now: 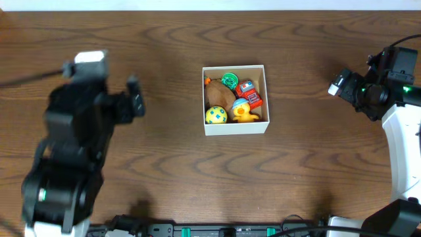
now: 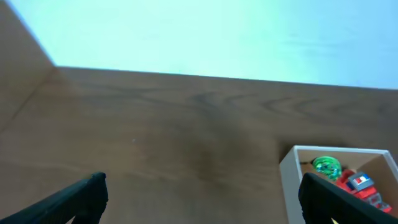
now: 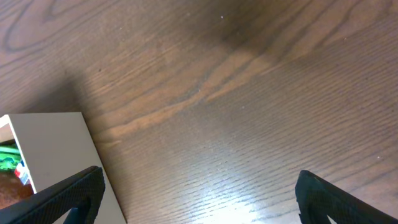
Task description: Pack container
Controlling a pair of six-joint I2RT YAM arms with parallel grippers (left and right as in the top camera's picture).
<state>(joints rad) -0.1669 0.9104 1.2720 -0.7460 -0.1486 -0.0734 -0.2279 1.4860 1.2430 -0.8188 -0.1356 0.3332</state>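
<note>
The container (image 1: 237, 127) is seen at mid counter (image 1: 164, 171), filled w/ toys (image 1: 231, 99). Left gripper (image 2: 204, 183) & right gripper (image 3: 199, 176) are held wide open, empty. Its thin wall could be knocked on approach, toys spilled

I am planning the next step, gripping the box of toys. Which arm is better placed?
Probably right, narrowly: the right end effector, open, tilts down at the table with the container beside it; the left end effector looks more level.

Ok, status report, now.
Left gripper open, empty. Right gripper open, empty. Box mid-table, toys inside. Nothing between arms and box.
</note>
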